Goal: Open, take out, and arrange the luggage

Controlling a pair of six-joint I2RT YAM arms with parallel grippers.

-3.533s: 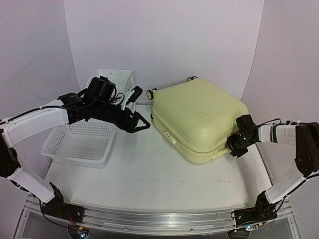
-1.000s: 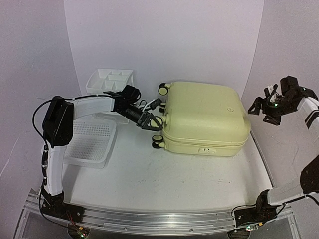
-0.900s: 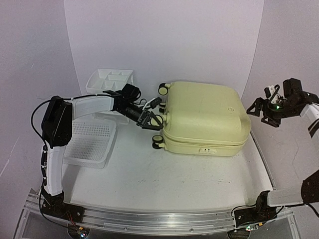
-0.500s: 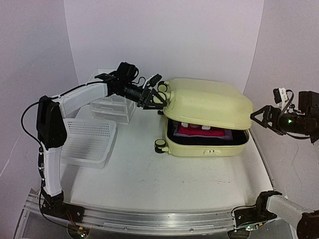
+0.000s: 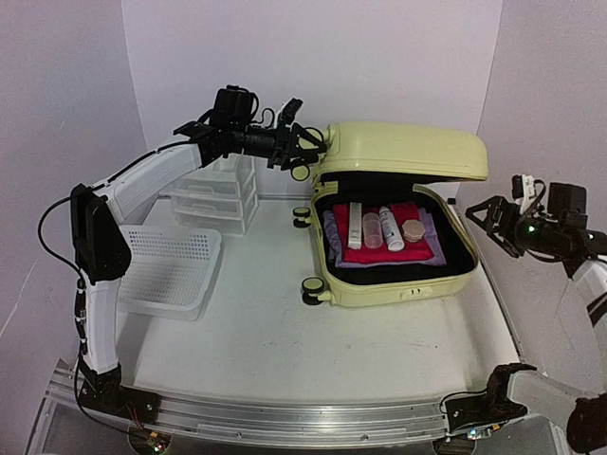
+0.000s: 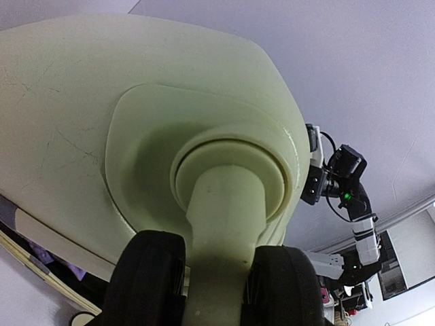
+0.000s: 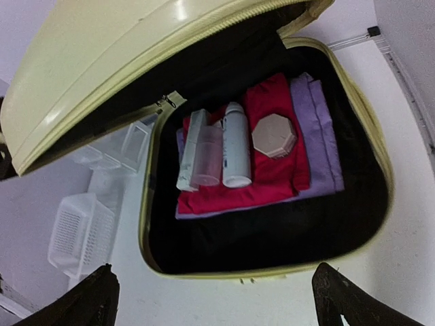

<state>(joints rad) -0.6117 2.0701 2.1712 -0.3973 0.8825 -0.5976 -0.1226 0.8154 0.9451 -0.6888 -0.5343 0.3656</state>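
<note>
The left gripper (image 5: 300,154) is closed on a wheel mount at the corner of the raised lid (image 5: 408,152) of the luggage (image 5: 394,270), and the lid hangs roughly level above the base. The left wrist view shows what the overhead camera cannot: the pale yellow shell (image 6: 122,95) from below, with a cream stem (image 6: 221,224) running down between two black rounded shapes at the bottom edge. I cannot tell whether those are fingers or tyres. The same view catches the right arm (image 6: 343,187) far off past the lid.

The right gripper (image 7: 212,273) is spread wide, its two black fingertips (image 7: 102,288) at the bottom corners of its own view. In the overhead view it (image 5: 482,216) hangs clear of the shell, beside the right end of the luggage.

The luggage base lies flat on the worktop (image 5: 285,351), right of centre, its black lining exposed. The right wrist view gives the contents best: one red cloth (image 7: 268,180) on one purple cloth (image 7: 319,136), and on the red cloth one white tube (image 7: 190,159), one translucent container (image 7: 209,163), one white bottle (image 7: 236,146) and one beige octagonal case (image 7: 274,134). That makes four small items and two cloths. Three wheels show plainly from overhead.

To the left stand one white drawer unit (image 5: 213,194) and one white mesh basket (image 5: 166,270).
</note>
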